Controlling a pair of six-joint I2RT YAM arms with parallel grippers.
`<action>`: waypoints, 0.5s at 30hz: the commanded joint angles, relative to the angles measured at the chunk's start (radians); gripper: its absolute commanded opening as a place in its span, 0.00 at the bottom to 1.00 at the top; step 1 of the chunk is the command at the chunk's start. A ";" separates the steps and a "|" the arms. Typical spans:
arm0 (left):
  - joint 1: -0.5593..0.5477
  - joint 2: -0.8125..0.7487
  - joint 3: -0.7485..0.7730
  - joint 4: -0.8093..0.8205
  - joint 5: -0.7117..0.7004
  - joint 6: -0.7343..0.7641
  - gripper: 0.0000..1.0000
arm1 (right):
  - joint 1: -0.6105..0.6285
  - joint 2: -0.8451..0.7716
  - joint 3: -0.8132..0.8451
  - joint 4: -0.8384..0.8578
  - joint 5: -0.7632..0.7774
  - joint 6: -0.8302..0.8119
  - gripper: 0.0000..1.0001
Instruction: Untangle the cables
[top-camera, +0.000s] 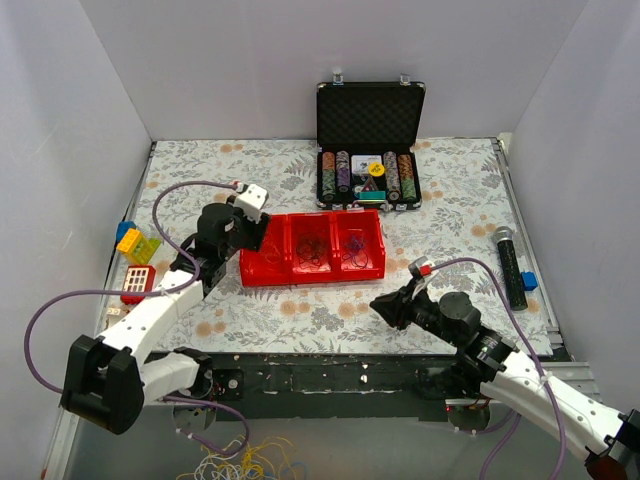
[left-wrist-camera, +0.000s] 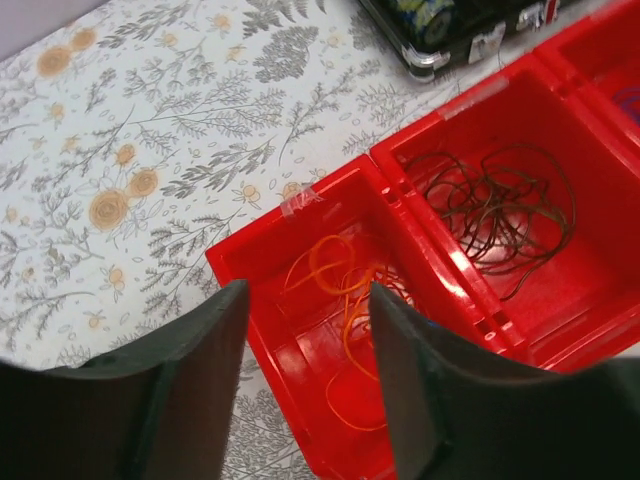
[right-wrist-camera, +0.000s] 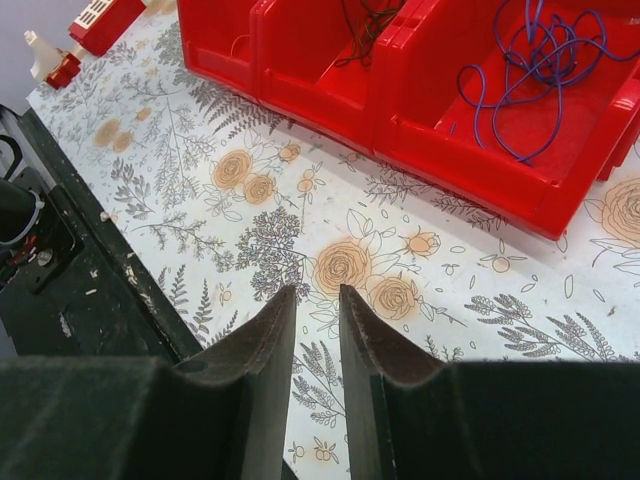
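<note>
A red bin (top-camera: 310, 281) with three compartments sits mid-table. An orange wire (left-wrist-camera: 345, 290) lies loose in its left compartment. A dark brown wire (left-wrist-camera: 500, 215) is coiled in the middle one (top-camera: 312, 252). A purple wire (right-wrist-camera: 540, 70) lies in the right one (top-camera: 357, 252). My left gripper (top-camera: 258, 238) hangs open and empty just above the left compartment, its jaws either side of the orange wire in the left wrist view (left-wrist-camera: 308, 290). My right gripper (top-camera: 380, 303) hovers over the tablecloth in front of the bin (right-wrist-camera: 470, 150), empty, with only a narrow gap between its jaws (right-wrist-camera: 318, 292).
An open black case of poker chips (top-camera: 368, 150) stands behind the bin. A black microphone (top-camera: 512, 265) and a blue block (top-camera: 529, 281) lie at the right. Coloured bricks (top-camera: 135, 242) and a red-white toy (top-camera: 139, 283) lie at the left edge. A yellow-white wire bunch (top-camera: 240, 465) hangs below the table front.
</note>
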 joint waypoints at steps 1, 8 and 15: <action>0.003 0.061 0.066 -0.101 0.049 -0.029 0.59 | 0.002 0.015 0.048 0.040 0.043 -0.008 0.34; 0.006 0.113 0.224 -0.215 0.124 -0.083 0.98 | 0.002 0.015 0.089 0.004 0.075 -0.024 0.43; 0.006 0.210 0.491 -0.416 0.103 -0.209 0.98 | 0.002 0.061 0.151 -0.042 0.095 -0.038 0.69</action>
